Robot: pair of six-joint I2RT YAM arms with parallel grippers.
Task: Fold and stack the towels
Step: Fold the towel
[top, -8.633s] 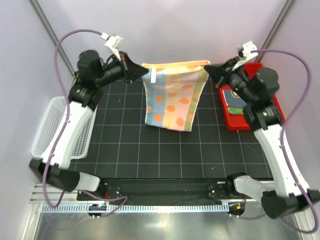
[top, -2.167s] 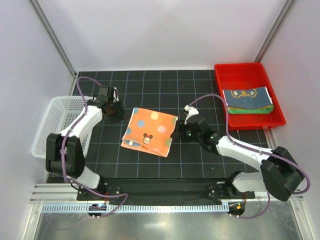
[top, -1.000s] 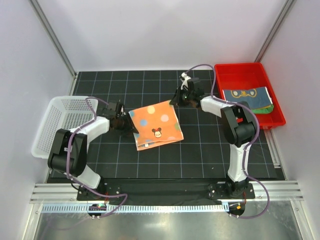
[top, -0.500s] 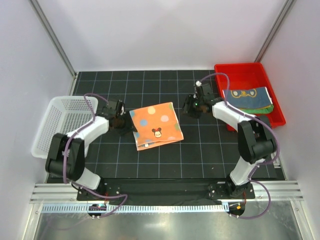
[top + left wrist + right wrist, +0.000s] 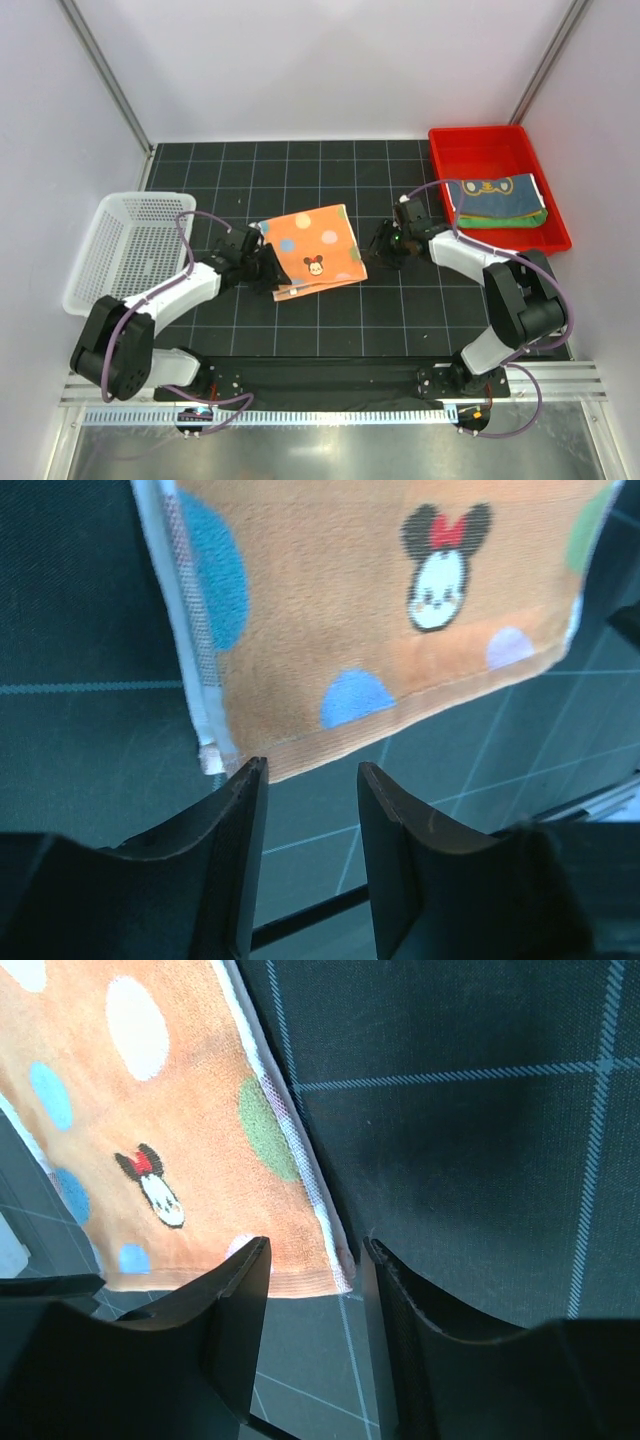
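The pale towel (image 5: 312, 248), folded with its orange spotted side and a small mouse face up, lies flat on the black mat. My left gripper (image 5: 271, 272) is open at its near left corner, and the towel (image 5: 360, 620) lies just past the fingertips with nothing between them. My right gripper (image 5: 379, 247) is open at the right edge, with the towel's (image 5: 150, 1130) near corner showing between its fingertips. The tiger towel (image 5: 492, 190) lies folded on the green towel (image 5: 503, 222) in the red tray (image 5: 480, 145).
A white mesh basket (image 5: 120, 250) stands at the mat's left edge. The gridded black mat (image 5: 330, 320) covers the work area, with grey walls behind and to both sides. The arm bases sit on the rail at the near edge.
The right gripper has opened, letting go of the towel's far corner, and moved down along its right edge. The left gripper has slid toward the near left corner. The towel stays put.
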